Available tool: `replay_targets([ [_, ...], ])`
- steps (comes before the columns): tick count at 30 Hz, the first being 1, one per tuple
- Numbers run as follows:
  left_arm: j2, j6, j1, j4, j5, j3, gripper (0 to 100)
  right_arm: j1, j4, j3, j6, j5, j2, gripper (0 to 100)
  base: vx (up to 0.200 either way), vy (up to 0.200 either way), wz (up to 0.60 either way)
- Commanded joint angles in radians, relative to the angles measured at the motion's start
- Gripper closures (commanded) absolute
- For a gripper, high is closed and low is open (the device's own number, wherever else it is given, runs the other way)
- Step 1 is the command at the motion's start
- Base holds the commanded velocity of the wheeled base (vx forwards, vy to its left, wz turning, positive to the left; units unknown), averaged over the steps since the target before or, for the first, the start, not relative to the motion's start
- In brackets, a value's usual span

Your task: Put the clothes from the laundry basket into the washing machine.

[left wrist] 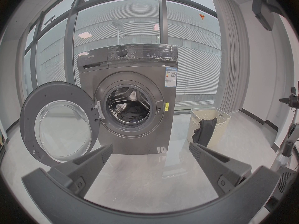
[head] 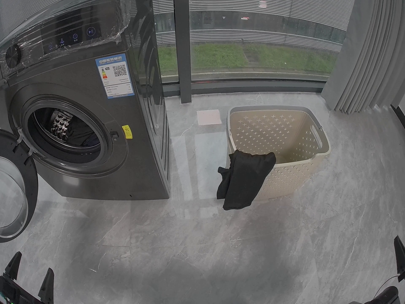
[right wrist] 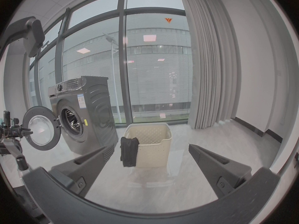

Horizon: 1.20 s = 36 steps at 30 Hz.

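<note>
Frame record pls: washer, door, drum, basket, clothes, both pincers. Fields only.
washing machine: on the floor, on the robot's left of the basket
door: swung wide open
drum: dark clothes inside
laundry basket: on the floor near the window
black garment: draped over the basket's near rim, hanging down outside
left pincer: open, holding nothing
right pincer: open, holding nothing
task state: garment not yet grasped

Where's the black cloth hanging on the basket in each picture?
Head view: black cloth draped over the laundry basket rim, nearest the washing machine.
Left wrist view: same cloth on the basket, beside the machine.
Right wrist view: cloth on the basket's machine-side corner.
Shared landmark: the washing machine's open door.
</note>
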Motion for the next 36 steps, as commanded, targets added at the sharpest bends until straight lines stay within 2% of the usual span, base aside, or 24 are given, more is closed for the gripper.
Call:
replay_targets([
  [1,-0.01,0.0,0.001,0.0,-0.001,0.018,0,0.06,0.004,-0.055,0.005,0.047,0.333,0,0.0,-0.2,0.0],
  [7,-0.01,0.001,0.001,0.0,-0.001,0.018,0,0.102,-0.156,-0.074,0.005,0.072,0.632,0,0.0,-0.2,0.0],
  [9,-0.01,0.001,0.001,0.0,-0.001,0.018,0,0.106,-0.18,-0.074,0.007,0.074,0.665,0,0.0,-0.1,0.0],
  [10,-0.01,0.003,0.001,0.0,-0.001,0.018,0,0.128,-0.285,-0.077,0.01,0.089,0.781,0,0.0,0.0,0.0],
  [11,-0.01,0.003,0.001,0.0,-0.001,0.018,0,0.14,-0.326,-0.083,0.011,0.098,0.827,0,0.0,0.0,0.0],
  [15,-0.01,0.004,0.001,0.0,-0.001,0.018,0,0.177,-0.427,-0.098,0.022,0.109,0.97,0,0.0,0.0,0.0],
  [18,-0.01,0.004,0.001,0.0,-0.001,0.018,0,0.207,-0.458,-0.106,0.036,0.109,1.022,0,0.0,0.0,0.0],
  [20,-0.01,0.003,0.001,0.0,-0.001,0.018,0,0.253,-0.476,-0.113,0.053,0.107,1.06,0,0.0,0.0,0.0],
  [24,-0.01,0.003,0.001,0.0,-0.001,0.018,0,0.31,-0.481,-0.13,0.074,0.101,1.117,0,0.0,-0.2,0.0],
  [26,-0.01,0.004,0.001,0.0,-0.001,0.018,0,0.315,-0.489,-0.143,0.08,0.101,1.146,0,0.0,-0.2,0.0],
  [36,-0.01,0.008,0.001,0.0,-0.001,0.018,0,0.318,-0.638,-0.181,0.103,0.097,1.343,0,0.0,0.0,0.0],
])
